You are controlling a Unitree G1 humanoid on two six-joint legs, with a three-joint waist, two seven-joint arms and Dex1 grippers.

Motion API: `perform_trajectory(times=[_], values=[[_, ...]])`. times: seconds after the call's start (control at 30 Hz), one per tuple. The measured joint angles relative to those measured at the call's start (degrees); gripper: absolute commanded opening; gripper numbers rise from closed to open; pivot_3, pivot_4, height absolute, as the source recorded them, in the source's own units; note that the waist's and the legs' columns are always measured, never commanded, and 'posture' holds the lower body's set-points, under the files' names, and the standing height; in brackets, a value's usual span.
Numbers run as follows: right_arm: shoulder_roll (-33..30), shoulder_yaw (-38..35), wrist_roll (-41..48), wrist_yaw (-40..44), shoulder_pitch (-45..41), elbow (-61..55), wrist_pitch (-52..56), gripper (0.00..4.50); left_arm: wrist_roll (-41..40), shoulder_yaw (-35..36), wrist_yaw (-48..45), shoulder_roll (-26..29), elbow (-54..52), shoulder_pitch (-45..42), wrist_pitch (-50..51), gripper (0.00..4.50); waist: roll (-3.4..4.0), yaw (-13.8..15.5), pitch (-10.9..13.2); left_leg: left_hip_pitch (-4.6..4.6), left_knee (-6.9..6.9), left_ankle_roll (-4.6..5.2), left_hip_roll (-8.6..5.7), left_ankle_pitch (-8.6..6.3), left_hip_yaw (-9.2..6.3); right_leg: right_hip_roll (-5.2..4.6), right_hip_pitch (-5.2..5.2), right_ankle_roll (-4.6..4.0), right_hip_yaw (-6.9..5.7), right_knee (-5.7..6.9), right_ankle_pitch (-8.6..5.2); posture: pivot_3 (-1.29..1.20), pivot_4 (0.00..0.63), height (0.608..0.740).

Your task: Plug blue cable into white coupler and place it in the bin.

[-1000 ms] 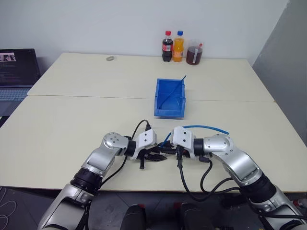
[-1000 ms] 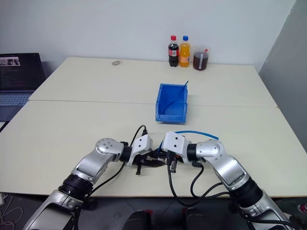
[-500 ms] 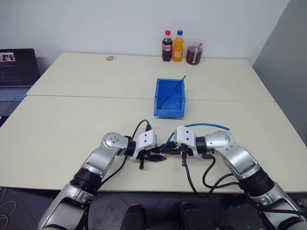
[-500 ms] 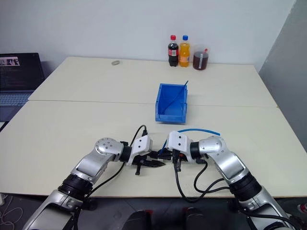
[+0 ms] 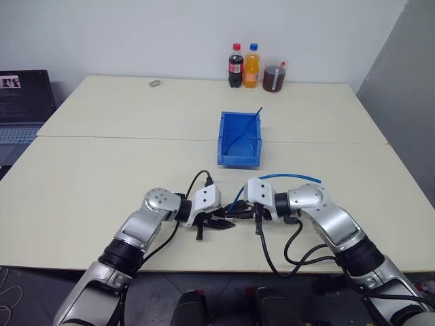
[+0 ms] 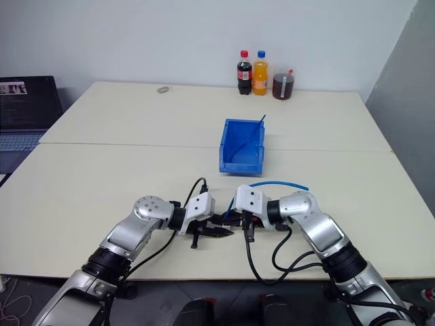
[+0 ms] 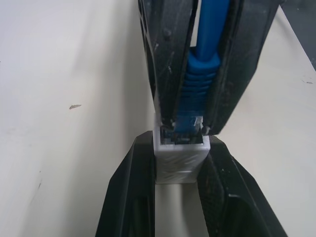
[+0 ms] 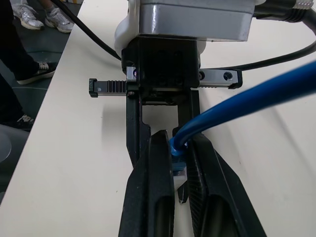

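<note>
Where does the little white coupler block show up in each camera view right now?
Left eye view: hidden between the two grippers' black fingers near the table's front edge; cannot be made out.
Right eye view: the same.
Left wrist view: small white boxy coupler at centre, clamped by the left gripper.
Right wrist view: too hidden to tell.
Shared landmark: light-blue cable, held by the right gripper.

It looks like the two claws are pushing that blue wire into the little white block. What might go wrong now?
Judging from the wrist views, two things. The blue cable's plug sits only at the mouth of the white coupler, so a slightly tilted push from the right gripper could jam it. The left gripper pinches the coupler just by its sides, so it might slip out before reaching the bin.
</note>
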Motion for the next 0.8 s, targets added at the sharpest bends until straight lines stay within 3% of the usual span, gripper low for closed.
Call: perform_trajectory(times=[0.33,0.8], values=[[-0.8,2.1,-2.0,0.6,-1.0,0.3,-0.2,0.08,0.6,-0.1,-0.1,0.0,0.6,0.5,0.0,0.81,0.07,-0.2,-0.8,0.80,-0.61,-0.01,-0.02,-0.01,0.16,-0.01,0.46,-0.34,0.17,-0.04,-0.33,0.00,0.150,0.740],[-1.3,2.3,-2.1,1.2,-0.8,0.2,-0.2,0.08,1.4,-0.4,-0.5,-0.5,0.7,0.6,0.0,0.81,0.10,-0.6,-1.3,0.85,-0.77,-0.03,-0.02,-0.03,0.14,-0.05,0.60,-0.45,0.14,-0.32,-0.45,0.00,0.150,0.740]])
